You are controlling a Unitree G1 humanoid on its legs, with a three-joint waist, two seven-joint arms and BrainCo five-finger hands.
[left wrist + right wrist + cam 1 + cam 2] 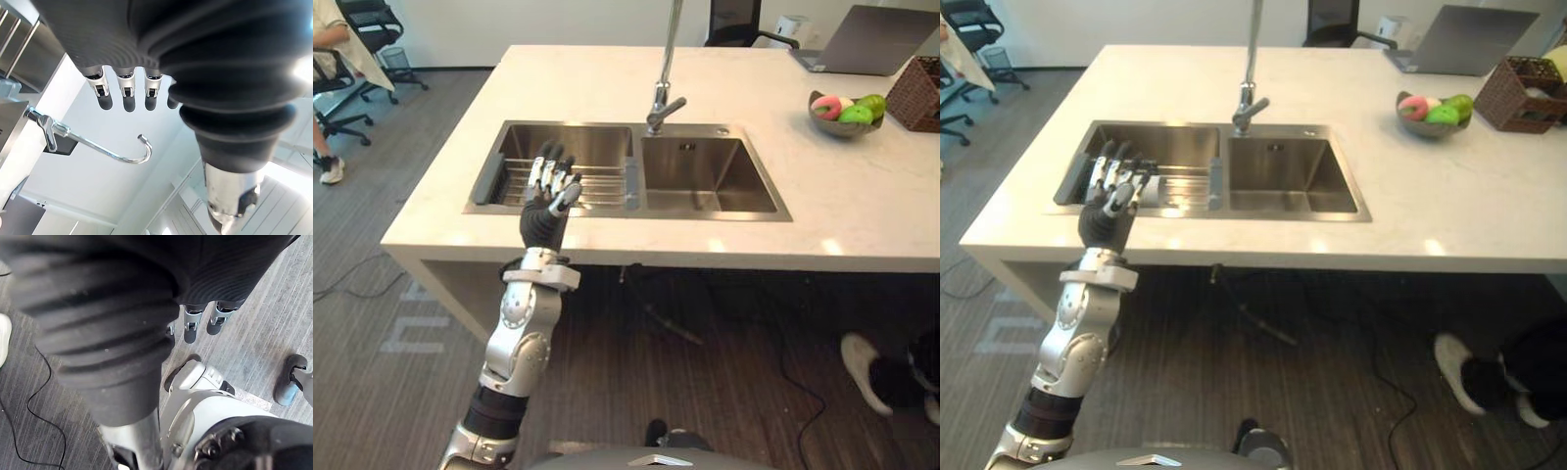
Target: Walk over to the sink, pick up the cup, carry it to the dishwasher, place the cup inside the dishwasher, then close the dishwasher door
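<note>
Fruit bowl, wicker basket, grey laptop, office chair

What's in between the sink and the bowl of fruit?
Just bare white countertop. Nothing sits on the stretch from the sink to the bowl of fruit, as both eye views show.

The sink is showing brushed, softly shining steel, and its wire rack is gleaming likewise. The faucet is glinting like polished chrome. The pale countertop is looking smooth and faintly glossy, the basket woven wicker, the carpet matt and ribbed.
</note>
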